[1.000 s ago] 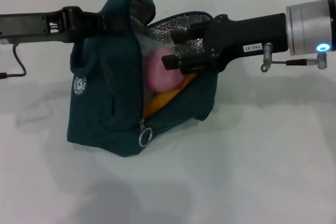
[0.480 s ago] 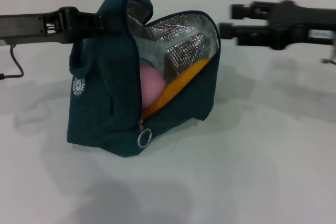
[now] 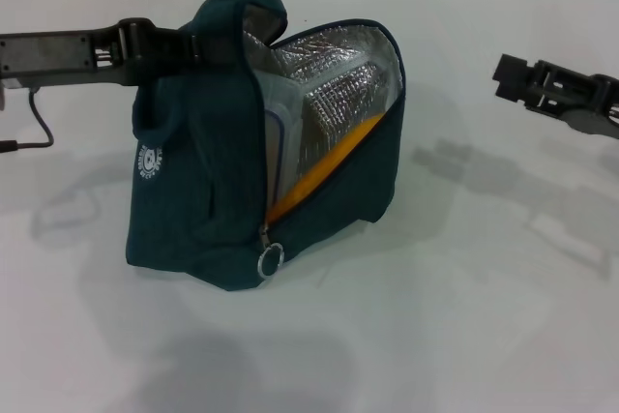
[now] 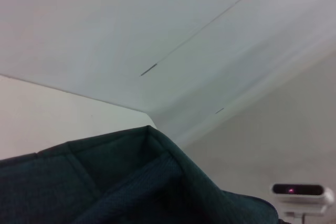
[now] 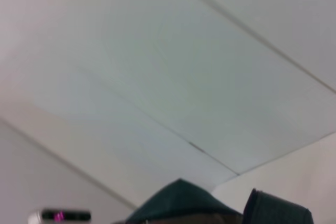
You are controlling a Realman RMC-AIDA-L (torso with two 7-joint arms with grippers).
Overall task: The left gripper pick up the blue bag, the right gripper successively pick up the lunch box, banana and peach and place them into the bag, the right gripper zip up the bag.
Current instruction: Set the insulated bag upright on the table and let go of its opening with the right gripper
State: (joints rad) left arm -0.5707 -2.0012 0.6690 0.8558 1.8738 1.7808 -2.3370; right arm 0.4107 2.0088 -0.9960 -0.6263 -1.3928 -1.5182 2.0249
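The blue bag (image 3: 203,191) stands on the table left of centre, its mouth open and the silver lining showing. My left gripper (image 3: 198,45) is shut on the bag's top and holds it up. Inside, the clear lunch box (image 3: 285,128) leans against the lining and the banana (image 3: 329,163) shows as an orange strip below it. The peach is hidden. The ring zipper pull (image 3: 270,259) hangs at the low end of the opening. My right gripper (image 3: 510,78) hovers open and empty, well to the right of the bag. The bag's fabric (image 4: 131,182) fills the near part of the left wrist view.
The white table (image 3: 435,316) stretches in front of and to the right of the bag. A black cable (image 3: 39,132) loops under the left arm at the far left. The bag's top (image 5: 181,203) peeks into the right wrist view.
My right gripper came out of the bag's mouth and drew back to the right. The peach it left inside has sunk out of sight. The left gripper still holds the bag.
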